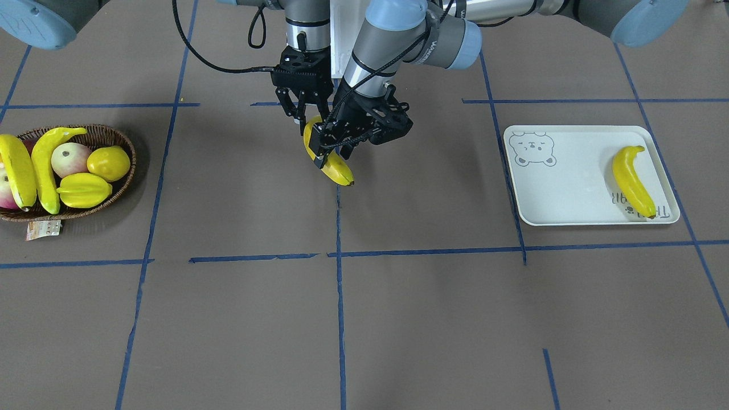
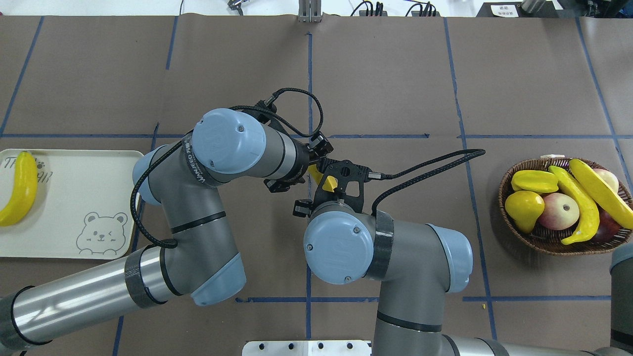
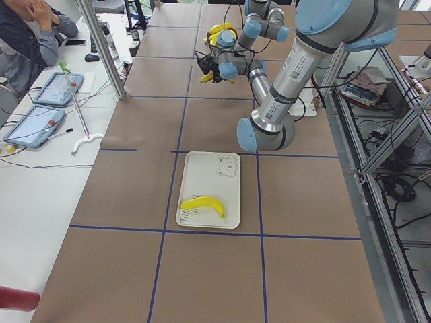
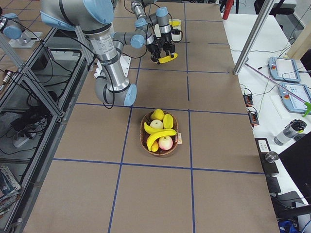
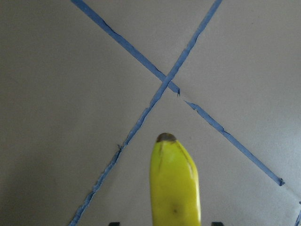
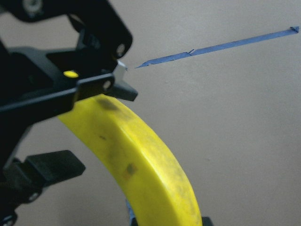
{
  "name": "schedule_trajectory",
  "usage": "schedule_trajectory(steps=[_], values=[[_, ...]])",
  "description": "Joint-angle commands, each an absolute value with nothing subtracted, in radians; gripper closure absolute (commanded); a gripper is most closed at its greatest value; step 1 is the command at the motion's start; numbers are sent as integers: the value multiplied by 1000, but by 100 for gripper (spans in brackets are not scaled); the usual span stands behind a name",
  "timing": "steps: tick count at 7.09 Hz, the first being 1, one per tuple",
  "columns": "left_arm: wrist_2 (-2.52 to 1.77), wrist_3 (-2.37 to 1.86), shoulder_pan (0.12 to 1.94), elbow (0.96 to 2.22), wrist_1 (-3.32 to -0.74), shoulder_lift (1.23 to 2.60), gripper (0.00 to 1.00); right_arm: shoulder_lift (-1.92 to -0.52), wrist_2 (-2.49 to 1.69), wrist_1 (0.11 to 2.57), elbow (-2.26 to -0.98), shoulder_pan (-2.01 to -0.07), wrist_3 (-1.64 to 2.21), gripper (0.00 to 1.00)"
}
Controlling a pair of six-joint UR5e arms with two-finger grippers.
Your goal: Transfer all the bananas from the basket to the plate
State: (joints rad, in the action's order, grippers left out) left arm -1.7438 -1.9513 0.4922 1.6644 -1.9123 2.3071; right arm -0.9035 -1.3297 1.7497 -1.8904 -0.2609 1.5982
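A yellow banana (image 1: pixel 337 168) hangs above the table's middle between both grippers. My right gripper (image 1: pixel 304 122) is shut on its upper part; in the right wrist view the banana (image 6: pixel 141 160) fills the space between its fingertips. My left gripper (image 1: pixel 331 149) is open around the same banana, and the left wrist view shows room on both sides of the banana (image 5: pixel 175 188). Two more bananas (image 1: pixel 44 168) lie in the wicker basket (image 1: pixel 130 168). Another banana (image 1: pixel 631 181) rests on the off-white plate (image 1: pixel 569 188).
In the basket lie also a starfruit (image 1: pixel 84 189), a lemon-like fruit (image 1: pixel 108 163) and an apple (image 1: pixel 70 159). A paper tag (image 1: pixel 42 229) hangs at its rim. Blue tape lines cross the brown table. A person sits at a side desk (image 3: pixel 40 128).
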Motion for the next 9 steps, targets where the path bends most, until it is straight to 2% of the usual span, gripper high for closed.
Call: schedule_trajectory(steps=[1,3,4,5,6,7,8,9], values=[[-1735,-1951,492,1664,-1913,2307,29,-897,-1321,1750,-1897,-253,1598,95],[-1735,-1951,489,1664,-1911,2304,29,-908,-1321,1753,-1914,-249,1598,95],[-1730,-1951,492,1664,-1911,2303,38,-910,-1321,1753,-1914,-249,1598,95],[-1730,-1950,492,1666,-1911,2303,64,-910,-1321,1753,-1914,-249,1598,94],[-1730,-1948,492,1675,-1911,2303,90,-911,-1321,1753,-1913,-247,1598,90],[-1730,-1947,494,1681,-1911,2303,99,-911,-1322,1753,-1911,-247,1595,77],[-1730,-1947,494,1681,-1911,2303,100,-910,-1321,1755,-1910,-242,1598,13],[-1730,-1945,495,1681,-1911,2303,100,-904,-1325,1753,-1917,-244,1595,1]])
